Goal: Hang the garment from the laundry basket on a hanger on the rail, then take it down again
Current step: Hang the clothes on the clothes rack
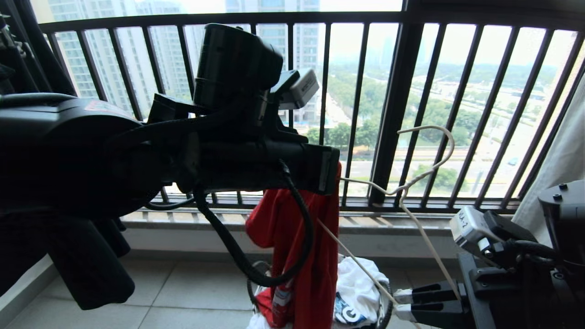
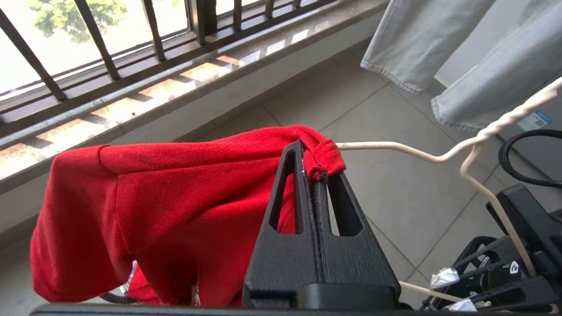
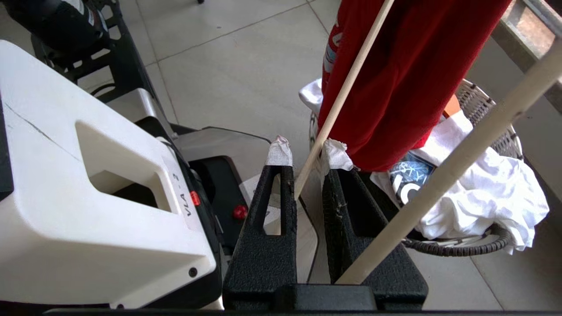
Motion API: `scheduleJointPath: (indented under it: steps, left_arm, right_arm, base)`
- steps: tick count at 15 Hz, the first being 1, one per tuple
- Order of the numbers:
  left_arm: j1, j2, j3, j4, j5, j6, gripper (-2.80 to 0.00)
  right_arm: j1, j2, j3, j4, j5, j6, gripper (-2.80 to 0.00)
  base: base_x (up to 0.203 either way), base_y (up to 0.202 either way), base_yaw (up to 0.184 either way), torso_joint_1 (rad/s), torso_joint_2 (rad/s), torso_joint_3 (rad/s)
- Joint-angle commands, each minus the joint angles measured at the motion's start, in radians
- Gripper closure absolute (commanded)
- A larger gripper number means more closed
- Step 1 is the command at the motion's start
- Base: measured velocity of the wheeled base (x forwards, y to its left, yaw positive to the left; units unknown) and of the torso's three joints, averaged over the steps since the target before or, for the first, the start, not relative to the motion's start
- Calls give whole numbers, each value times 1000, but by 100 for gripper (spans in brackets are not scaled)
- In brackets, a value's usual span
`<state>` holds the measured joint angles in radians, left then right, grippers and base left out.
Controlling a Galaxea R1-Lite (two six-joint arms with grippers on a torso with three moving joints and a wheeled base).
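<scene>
Hanging limp above the laundry basket (image 1: 388,306), the soft, light red T-shirt (image 1: 315,256) is pinched at its collar edge by the clenched left gripper (image 2: 319,175), while the right gripper (image 3: 307,153) clamps the thin, springy wire hanger (image 1: 427,169) by one arm.

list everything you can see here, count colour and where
red T-shirt: one, red, pinched at its edge, hanging over the basket
wire hanger: one, white, one arm inside the shirt
laundry basket: one, white mesh with black rim, on the floor
white printed garment: one, in the basket
window railing: one, dark bars, behind
grey curtain: one, hanging nearby
left gripper: black, shut on the shirt
right gripper: black with white-taped tips, holding the hanger
</scene>
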<state>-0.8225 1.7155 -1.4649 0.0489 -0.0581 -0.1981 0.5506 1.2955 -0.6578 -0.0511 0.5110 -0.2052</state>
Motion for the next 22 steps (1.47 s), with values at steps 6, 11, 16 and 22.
scheduleJointPath:
  steps: [6,11,16,22]
  left_arm:
    - [-82,-14,-53,48,0,-1,0]
    - [-126,1,-52,49,0,39,0]
    - [-127,2,-52,45,-6,74,0]
    - [-143,-8,-56,69,-77,112,0]
  right_arm:
    - [0,16,18,-6,-52,-49,0]
    - [0,16,21,-7,-51,-51,0]
    - [0,25,31,-23,-43,-49,0]
    - [-1,46,61,-98,-45,-48,0]
  base:
    - [0,0,0,0,0,0]
    - [0,0,0,0,0,0]
    - [0,0,0,0,0,0]
    - [0,0,0,0,0,0]
